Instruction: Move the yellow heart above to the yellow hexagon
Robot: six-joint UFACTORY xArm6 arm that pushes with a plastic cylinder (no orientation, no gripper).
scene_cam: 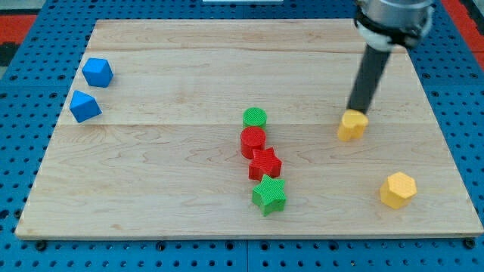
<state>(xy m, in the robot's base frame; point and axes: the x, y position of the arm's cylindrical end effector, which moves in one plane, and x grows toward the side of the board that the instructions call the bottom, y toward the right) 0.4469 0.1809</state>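
While touching the yellow heart block [352, 125] from the top, my tip [354, 112] is fingerless; yellow hexagon block [398, 189] sits lower-right on wooden desk [151, 181].

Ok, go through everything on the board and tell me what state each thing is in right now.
My tip: down, touching the yellow heart's top edge.
Yellow heart: above-left of the yellow hexagon, apart from it.
Green cylinder, red cylinder, red star, green star: packed in a column.
Two blue blocks: near the view's left edge.

My arm [393, 19] is cut off by the view's top; my tip [354, 112] meets the yellow heart [352, 126], contact unclear.
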